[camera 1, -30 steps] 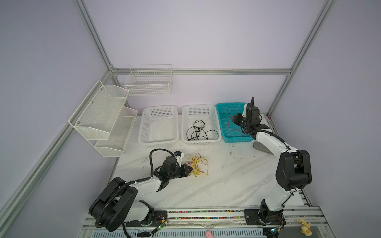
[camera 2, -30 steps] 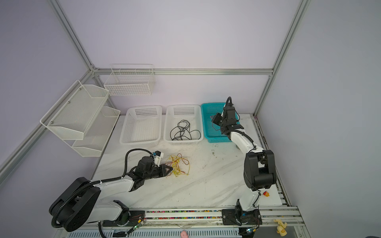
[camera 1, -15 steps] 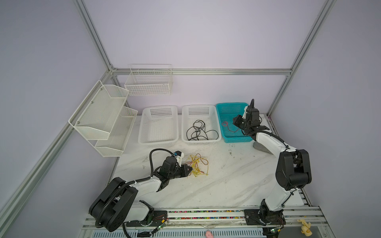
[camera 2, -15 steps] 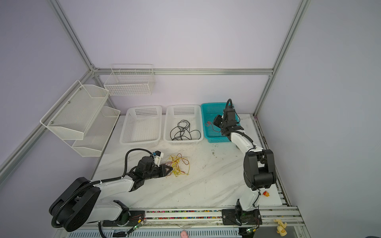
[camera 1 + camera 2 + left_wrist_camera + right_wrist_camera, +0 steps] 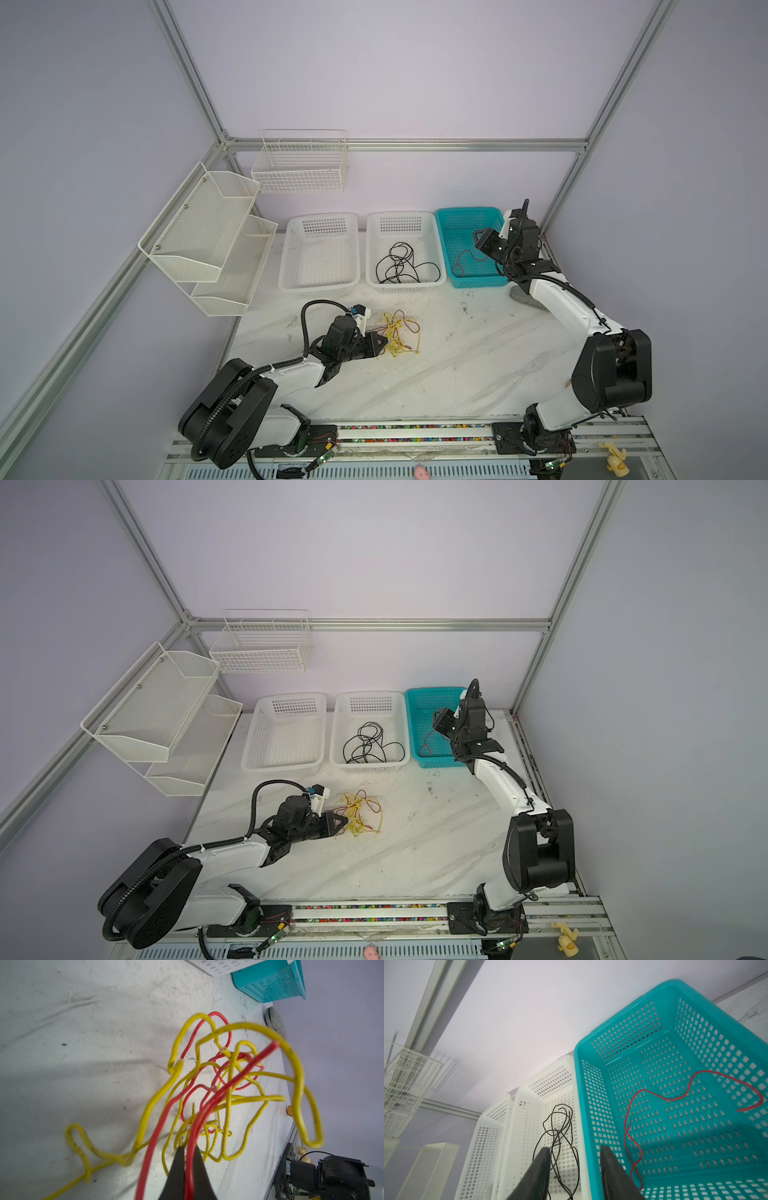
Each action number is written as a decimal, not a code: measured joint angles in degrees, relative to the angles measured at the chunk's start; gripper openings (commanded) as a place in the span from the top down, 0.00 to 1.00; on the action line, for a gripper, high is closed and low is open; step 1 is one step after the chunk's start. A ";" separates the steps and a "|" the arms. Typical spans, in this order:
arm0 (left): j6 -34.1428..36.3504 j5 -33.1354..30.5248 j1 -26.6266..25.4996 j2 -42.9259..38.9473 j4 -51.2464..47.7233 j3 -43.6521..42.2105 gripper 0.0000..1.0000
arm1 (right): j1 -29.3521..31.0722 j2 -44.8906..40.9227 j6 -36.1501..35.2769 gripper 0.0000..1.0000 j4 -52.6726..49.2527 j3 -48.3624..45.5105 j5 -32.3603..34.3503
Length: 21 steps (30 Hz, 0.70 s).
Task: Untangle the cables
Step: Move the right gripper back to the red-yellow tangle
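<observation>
A tangle of yellow and red cables (image 5: 399, 332) (image 5: 359, 812) lies on the marble table near its middle. My left gripper (image 5: 384, 341) (image 5: 188, 1149) sits at the tangle's left edge, shut on a red cable (image 5: 191, 1167) that runs up between its fingers. My right gripper (image 5: 484, 241) (image 5: 575, 1148) hangs open over the teal basket (image 5: 465, 210) (image 5: 577, 1076) with nothing between its fingers. One red cable (image 5: 654, 1093) (image 5: 467, 259) lies loose inside that basket. A black cable (image 5: 401, 264) (image 5: 560, 1126) is coiled in the middle white basket (image 5: 401, 215).
An empty white basket (image 5: 320, 216) stands left of the middle one. White mesh shelves (image 5: 208, 232) hang on the left wall and a wire basket (image 5: 299, 166) on the back wall. A grey pad (image 5: 523, 297) lies on the table beside the right arm.
The right gripper has opened and risen slightly over the teal basket; the red cable now lies free inside it. The left arm and the tangle have not moved.
</observation>
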 measured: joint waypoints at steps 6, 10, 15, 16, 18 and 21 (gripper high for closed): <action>0.00 0.09 0.00 -1.60 -0.74 0.00 1.00 | 3.41 -5.57 -1.29 0.51 1.27 -8.24 -7.58; 0.04 0.28 0.00 -3.08 -1.03 0.00 1.00 | 10.05 -10.08 -3.30 0.50 0.94 -14.27 -10.16; 0.09 0.28 0.00 -4.94 -1.31 -0.04 1.00 | 16.28 -16.61 -4.13 0.50 1.95 -22.82 -12.66; 0.07 0.28 0.00 -5.09 -1.33 -0.07 1.00 | 16.94 -17.40 -4.09 0.50 2.45 -24.59 -12.72; 0.07 0.28 0.00 -5.16 -1.38 -0.07 1.00 | 18.38 -18.12 -3.85 0.50 3.45 -28.20 -12.83; 0.07 0.31 0.00 -5.16 -1.40 -0.07 1.00 | 20.48 -17.97 -3.23 0.52 5.14 -32.59 -12.85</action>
